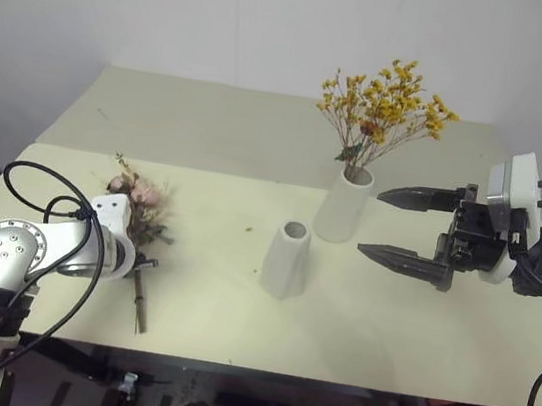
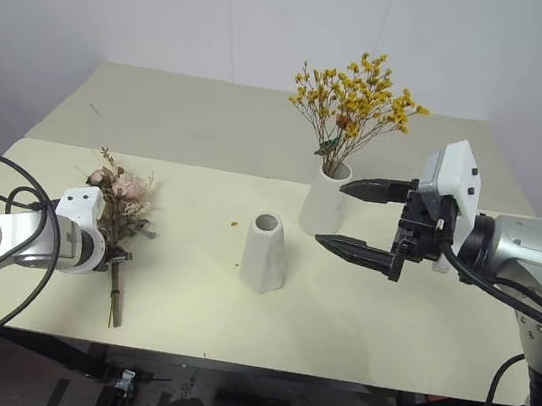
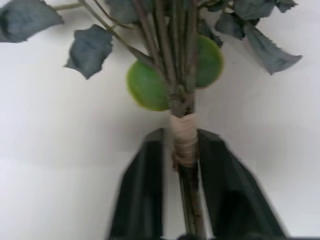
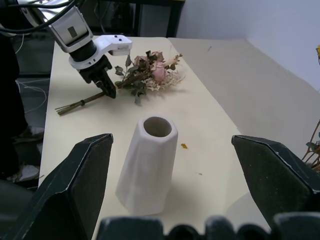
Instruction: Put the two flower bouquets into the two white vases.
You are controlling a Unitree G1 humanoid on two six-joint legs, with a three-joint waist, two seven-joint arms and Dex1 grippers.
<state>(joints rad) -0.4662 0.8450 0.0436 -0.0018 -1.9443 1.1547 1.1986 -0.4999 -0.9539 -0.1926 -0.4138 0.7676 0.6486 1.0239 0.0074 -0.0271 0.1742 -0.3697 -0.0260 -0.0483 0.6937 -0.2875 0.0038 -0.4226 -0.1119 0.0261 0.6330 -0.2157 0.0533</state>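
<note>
Roses: the rose bundle (image 1: 139, 207) lies flat on the table (image 1: 209, 144) near its left front edge, blooms pointing away from the robot, stems toward the front edge.
Left gripper: the left gripper (image 4: 106, 87) is closing on the wrapped stems (image 3: 184, 145), one finger (image 3: 142, 185) on each side.
Right gripper: the right gripper (image 2: 355, 217) hangs above the table with its jaws spread wide, holding nothing, just beside the tall vase (image 2: 325, 199).
Yellow spray: the yellow spray (image 1: 386, 106) stands in the tall vase.
Short vase: the short vase (image 1: 286, 259) stands upright, empty, mid-table between the arms.
Room: bare tabletop around the short vase.
</note>
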